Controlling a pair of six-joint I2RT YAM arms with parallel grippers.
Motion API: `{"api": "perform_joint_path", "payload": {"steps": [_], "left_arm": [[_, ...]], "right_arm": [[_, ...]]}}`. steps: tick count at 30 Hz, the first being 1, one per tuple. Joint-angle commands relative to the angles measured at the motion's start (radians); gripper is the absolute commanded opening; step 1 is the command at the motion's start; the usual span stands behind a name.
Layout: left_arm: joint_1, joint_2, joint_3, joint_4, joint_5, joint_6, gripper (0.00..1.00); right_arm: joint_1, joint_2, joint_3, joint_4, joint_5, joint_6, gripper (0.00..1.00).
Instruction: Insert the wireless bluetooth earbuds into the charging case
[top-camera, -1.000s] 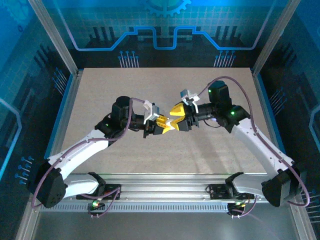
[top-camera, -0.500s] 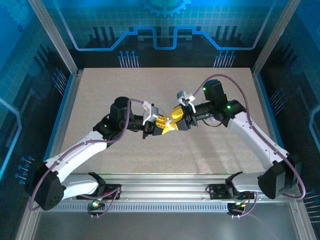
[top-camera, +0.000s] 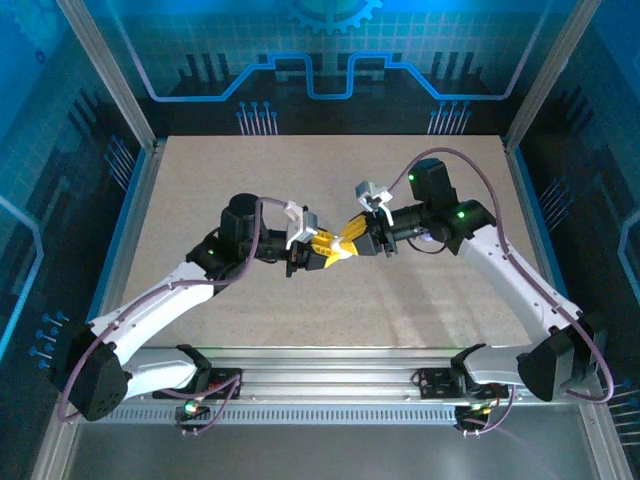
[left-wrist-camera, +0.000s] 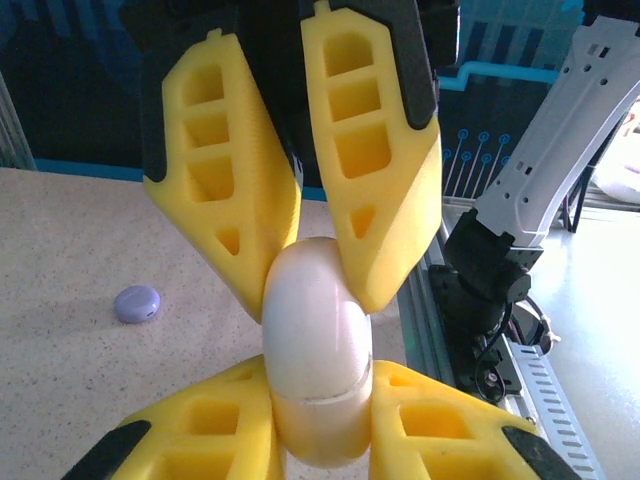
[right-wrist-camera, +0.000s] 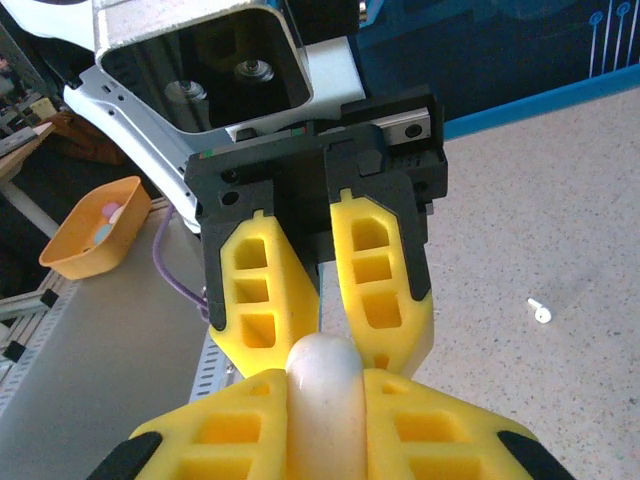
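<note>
My left fingers (left-wrist-camera: 235, 425) clamping lower half of glossy white egg-shaped charging case (left-wrist-camera: 315, 340); my right fingers (left-wrist-camera: 385, 240) pinching its upper end, closed on it. One tiny white earbud (right-wrist-camera: 541, 311) lying on table (right-wrist-camera: 560, 200), left of right fingers. Judging it light, slick, rigid; planning gentle pinch across body.

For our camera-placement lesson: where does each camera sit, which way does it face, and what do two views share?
Top external: above and behind the bases, looking down on the table; both arms show, left end effector and right end effector meeting on the white case.
Left wrist: on the left arm, facing the right end effector; own fingers at bottom.
Right wrist: on the right arm, facing the left end effector; own fingers at bottom.
Shared: both wrist views show the white case.
</note>
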Motion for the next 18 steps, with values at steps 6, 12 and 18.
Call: {"api": "perform_joint_path", "payload": {"steps": [6, 12, 18], "left_arm": [[-0.006, -0.013, 0.02, 0.026, 0.007, -0.003, 0.16], [-0.008, -0.021, 0.032, -0.009, -0.004, 0.016, 0.15], [-0.007, -0.019, 0.042, -0.01, -0.024, -0.006, 0.16]], "right_arm": [[0.0, -0.027, -0.01, -0.012, 0.005, 0.016, 0.39], [0.0, -0.024, 0.029, -0.104, 0.064, -0.04, 0.44], [0.003, -0.023, 0.026, -0.109, 0.075, -0.036, 0.41]]}}
